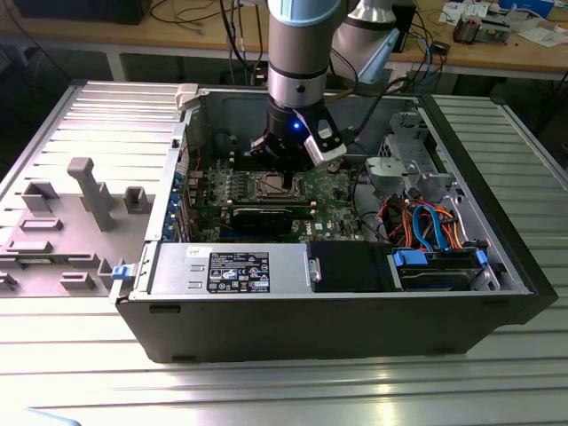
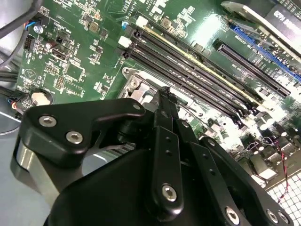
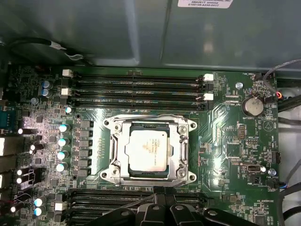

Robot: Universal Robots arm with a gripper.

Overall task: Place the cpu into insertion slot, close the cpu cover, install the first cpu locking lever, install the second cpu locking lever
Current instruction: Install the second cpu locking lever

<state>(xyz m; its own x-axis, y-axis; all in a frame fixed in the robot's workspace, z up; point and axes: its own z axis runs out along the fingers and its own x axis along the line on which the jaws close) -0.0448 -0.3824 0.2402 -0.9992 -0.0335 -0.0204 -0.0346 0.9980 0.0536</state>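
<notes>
The cpu, a silvery square chip, lies flat in the insertion slot in the middle of the green motherboard. The cpu cover, a silver frame with a square window, lies down around the chip. I cannot make out how the locking levers stand. My gripper hovers just off one edge of the socket, beside the memory slots, fingers pressed together with nothing between them. In the second wrist view the black fingertips meet above a corner of the slot. In the exterior view the gripper hangs over the socket.
Long black memory slots run on both sides of the socket. The open computer case has walls all round, a power supply at the front and drive cages with blue and orange cables on the exterior view's right. A grey fixture stands on the exterior view's left.
</notes>
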